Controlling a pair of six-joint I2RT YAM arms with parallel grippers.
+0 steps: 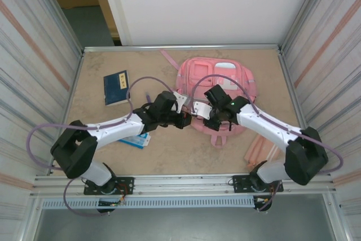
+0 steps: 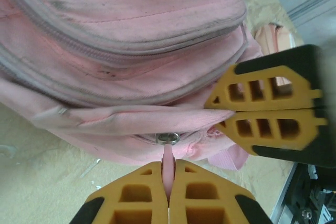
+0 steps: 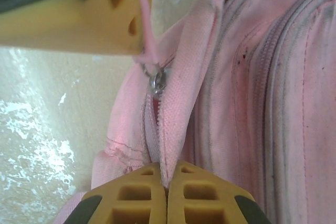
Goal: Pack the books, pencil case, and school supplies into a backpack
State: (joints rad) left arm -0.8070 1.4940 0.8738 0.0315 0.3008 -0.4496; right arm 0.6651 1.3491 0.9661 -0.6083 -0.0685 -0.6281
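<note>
The pink backpack (image 1: 217, 80) lies flat on the table, right of centre. My left gripper (image 2: 168, 167) is shut on its pink zipper pull (image 2: 167, 156), just below the metal slider (image 2: 167, 138). My right gripper (image 3: 168, 181) is shut on the backpack's fabric edge beside the zip (image 3: 157, 114), which is slightly parted. From above, both grippers (image 1: 185, 118) (image 1: 204, 118) meet at the backpack's near left edge. A dark navy book (image 1: 116, 87) lies to the left. The light blue packet of school supplies is half hidden under my left arm.
A pale pink ribbed pencil case lies near the right arm's base. Metal walls and a raised rim (image 1: 180, 47) enclose the table on three sides. Purple cables loop over both arms.
</note>
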